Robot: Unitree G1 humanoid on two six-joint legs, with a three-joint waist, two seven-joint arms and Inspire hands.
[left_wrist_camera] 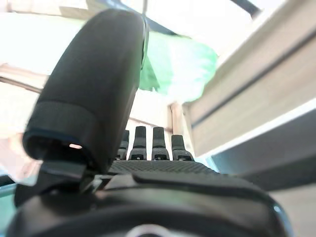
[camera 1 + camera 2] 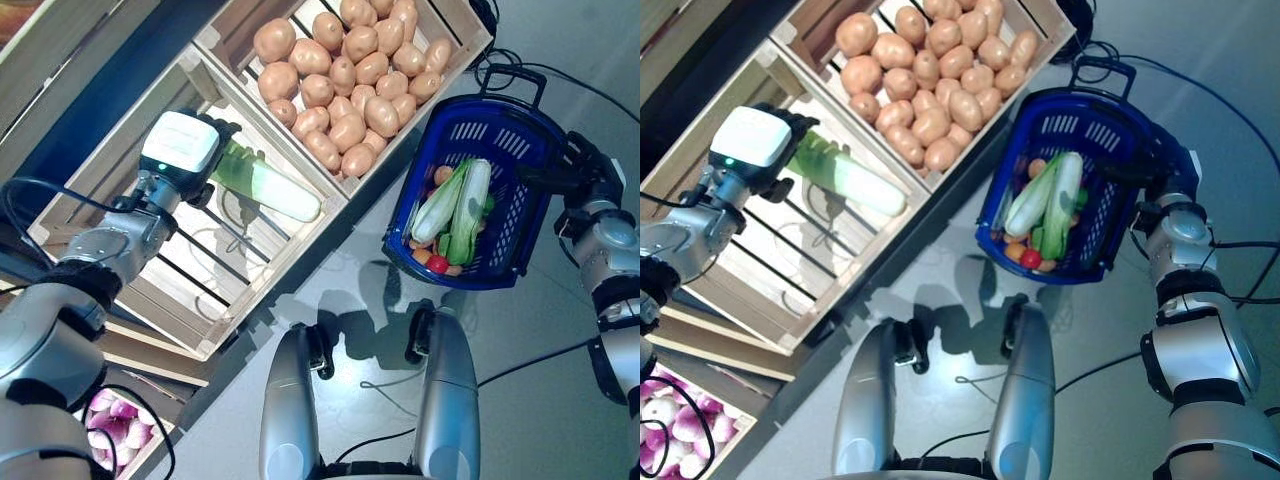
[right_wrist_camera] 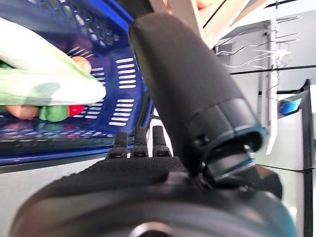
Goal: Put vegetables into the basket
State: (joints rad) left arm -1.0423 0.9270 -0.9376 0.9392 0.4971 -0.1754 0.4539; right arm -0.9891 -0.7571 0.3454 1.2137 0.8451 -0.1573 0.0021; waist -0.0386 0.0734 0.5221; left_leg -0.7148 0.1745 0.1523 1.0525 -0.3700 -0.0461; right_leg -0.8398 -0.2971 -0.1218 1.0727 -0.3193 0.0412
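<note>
Vegetables lie in four places. One long pale-green cabbage [image 2: 262, 184], white at the stem end and leafy green at the other, lies in the slatted wooden crate [image 2: 150, 250] below the left hand [image 2: 205, 150]; in the left wrist view the thumb and straight fingers are apart, with the cabbage beyond them, so the hand is open. The neighbouring wooden crate [image 2: 450, 25] is heaped with smooth brown potatoes [image 2: 345, 75], rounded and oval.

Beside that crate hangs the blue plastic basket [image 2: 520, 215], its walls pierced with rows of slots and its dark handle [image 2: 515, 75] raised. Inside lie two more long pale cabbages [image 2: 455, 205], side by side, over small orange, green and red items at the bottom. The right hand [image 2: 585, 165] is at the basket's outer rim; its wrist view shows the thumb and fingers apart, the hand open.

A box of purple-and-white onions [image 2: 670, 425] sits at the lower left. No readable writing shows.
</note>
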